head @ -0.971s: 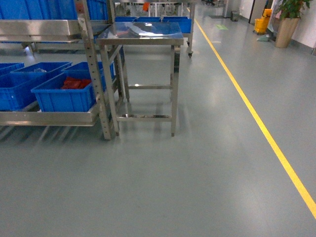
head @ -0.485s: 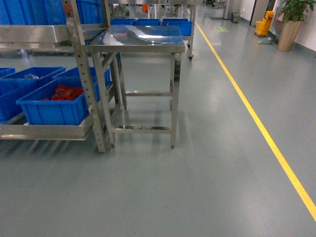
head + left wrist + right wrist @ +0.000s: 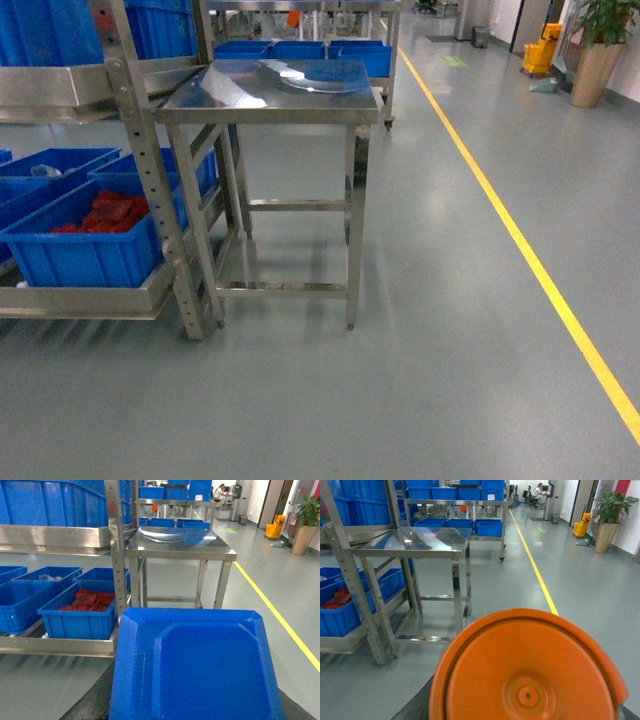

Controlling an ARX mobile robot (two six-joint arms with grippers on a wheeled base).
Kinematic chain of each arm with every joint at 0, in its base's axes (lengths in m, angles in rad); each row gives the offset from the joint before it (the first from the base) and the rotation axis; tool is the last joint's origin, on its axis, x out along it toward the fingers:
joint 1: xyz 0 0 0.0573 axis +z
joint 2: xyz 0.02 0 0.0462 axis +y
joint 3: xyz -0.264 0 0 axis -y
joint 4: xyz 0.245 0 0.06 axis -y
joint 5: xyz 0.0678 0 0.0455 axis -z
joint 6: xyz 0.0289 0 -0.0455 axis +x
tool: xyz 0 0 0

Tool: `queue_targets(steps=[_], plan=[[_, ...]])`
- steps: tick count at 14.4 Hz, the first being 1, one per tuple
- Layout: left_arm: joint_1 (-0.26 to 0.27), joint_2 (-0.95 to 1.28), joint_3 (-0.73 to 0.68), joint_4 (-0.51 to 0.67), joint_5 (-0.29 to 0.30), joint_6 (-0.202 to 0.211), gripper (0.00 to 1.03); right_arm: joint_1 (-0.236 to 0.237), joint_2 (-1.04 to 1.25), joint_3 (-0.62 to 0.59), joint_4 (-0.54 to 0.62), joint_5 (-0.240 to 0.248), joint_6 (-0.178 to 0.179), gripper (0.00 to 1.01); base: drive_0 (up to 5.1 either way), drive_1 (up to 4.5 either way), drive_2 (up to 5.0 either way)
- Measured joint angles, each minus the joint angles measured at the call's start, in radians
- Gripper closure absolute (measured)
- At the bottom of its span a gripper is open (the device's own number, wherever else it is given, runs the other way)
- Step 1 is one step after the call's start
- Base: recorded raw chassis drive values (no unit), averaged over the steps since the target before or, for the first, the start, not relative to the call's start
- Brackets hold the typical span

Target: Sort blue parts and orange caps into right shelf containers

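The shelf [image 3: 85, 300] with its containers [image 3: 75, 255] lies ahead and left, nearer the left arm, whose view shows a blue part [image 3: 200, 670], the right's an orange cap [image 3: 530, 670]; each claw is partly open, most likely around a held thing.

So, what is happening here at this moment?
A mobile robot is on the grey floor beside a steel shelf. The left wrist camera shows a blue part filling its foreground, the right one an orange cap. Neither gripper is visible. The nearest blue container on the shelf holds red pieces. Nothing has been sorted yet.
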State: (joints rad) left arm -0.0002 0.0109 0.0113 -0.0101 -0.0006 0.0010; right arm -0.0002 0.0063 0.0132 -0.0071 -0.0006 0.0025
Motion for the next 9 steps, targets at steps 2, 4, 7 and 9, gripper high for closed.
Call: queue_targets(steps=[2, 4, 7, 9], plan=[[0.000, 0.000, 0.000, 0.002, 0.001, 0.000, 0.61, 0.000, 0.000, 0.000, 0.000, 0.000, 0.000, 0.57, -0.1, 4.23, -4.4], [0.000, 0.000, 0.000, 0.002, 0.000, 0.000, 0.61, 0.000, 0.000, 0.000, 0.001, 0.000, 0.000, 0.57, -0.1, 4.26, -4.4], [0.000, 0.000, 0.000, 0.003, 0.000, 0.000, 0.61, 0.000, 0.000, 0.000, 0.002, 0.000, 0.000, 0.57, 0.0, 4.27, -4.4], [0.000, 0.000, 0.000, 0.003, 0.000, 0.000, 0.61, 0.000, 0.000, 0.000, 0.000, 0.000, 0.000, 0.57, -0.1, 4.25, -4.4]])
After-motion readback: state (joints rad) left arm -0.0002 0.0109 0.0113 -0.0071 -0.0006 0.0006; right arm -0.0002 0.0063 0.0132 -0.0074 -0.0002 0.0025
